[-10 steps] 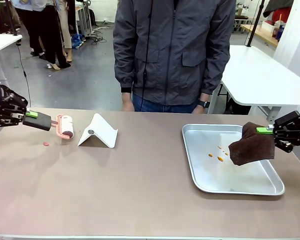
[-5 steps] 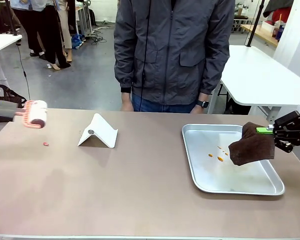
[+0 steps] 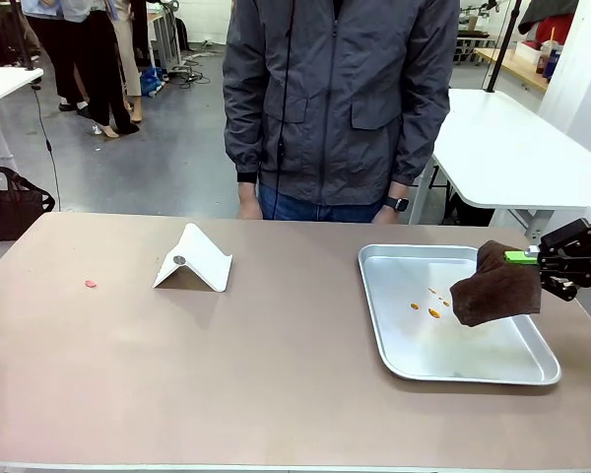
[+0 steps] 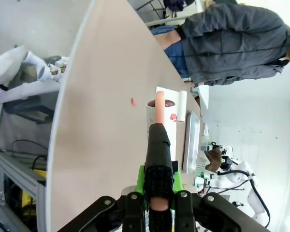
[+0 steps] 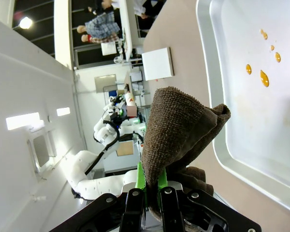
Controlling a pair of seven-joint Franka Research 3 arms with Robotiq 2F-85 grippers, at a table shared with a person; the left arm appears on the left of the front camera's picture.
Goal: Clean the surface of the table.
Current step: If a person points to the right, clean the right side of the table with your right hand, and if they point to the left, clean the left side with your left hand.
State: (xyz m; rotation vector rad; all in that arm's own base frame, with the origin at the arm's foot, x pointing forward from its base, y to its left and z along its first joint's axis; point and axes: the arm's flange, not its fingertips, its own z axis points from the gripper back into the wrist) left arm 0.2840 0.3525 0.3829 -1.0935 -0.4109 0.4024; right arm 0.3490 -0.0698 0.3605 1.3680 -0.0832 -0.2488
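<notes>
Left gripper has swung out past the left end of the table, fingers clamped on lint roller by its black handle. Right gripper unchanged: pinches brown cloth above steel tray. Tan tabletop spans the foreground, bearing pink scrap and white stand.

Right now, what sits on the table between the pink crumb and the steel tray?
A white tent-shaped stand, seen in the front view; otherwise bare table.
</notes>
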